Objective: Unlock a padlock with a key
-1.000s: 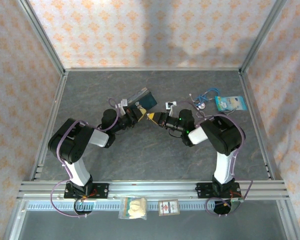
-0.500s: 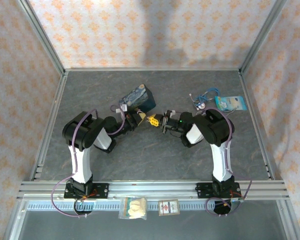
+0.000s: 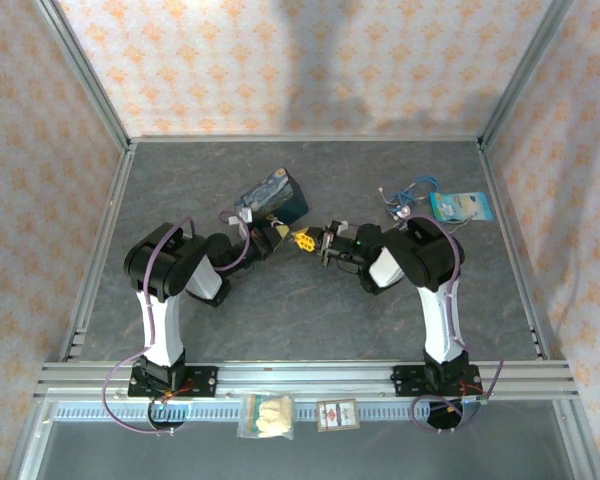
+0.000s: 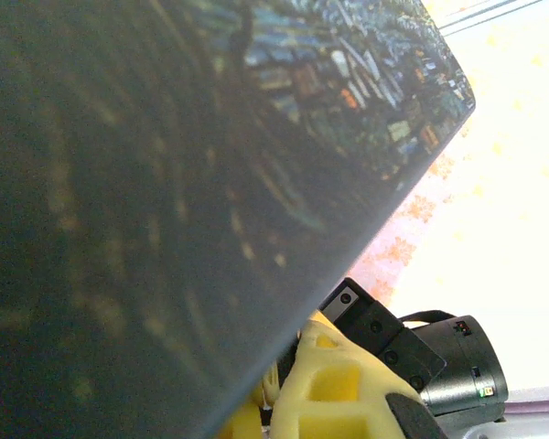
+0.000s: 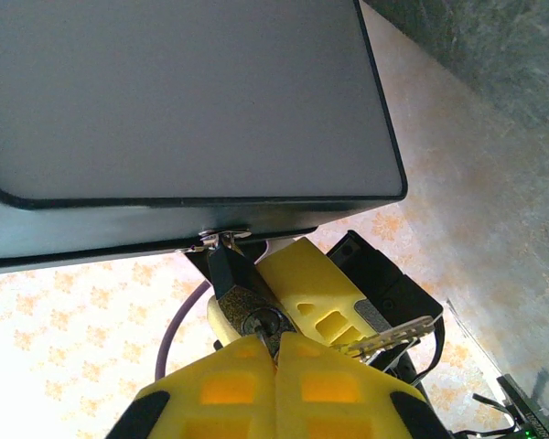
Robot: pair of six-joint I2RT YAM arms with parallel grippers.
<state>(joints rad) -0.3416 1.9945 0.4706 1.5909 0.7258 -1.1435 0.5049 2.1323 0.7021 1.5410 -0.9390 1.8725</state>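
The left tool (image 3: 280, 233) pinched the padlock (image 5: 241, 294) while the right tool (image 5: 274, 352), pressed together, met its keyhole, a key (image 5: 392, 335) hanging just beside.

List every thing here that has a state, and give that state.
padlock: hanging from the blue tin's latch, shackle looks shut.
key: one in the padlock's keyhole, another sticking out beside it.
blue tin: closed.
left gripper: shut, at the padlock; what it grips is hidden.
right gripper: shut on the key at the padlock's keyhole.
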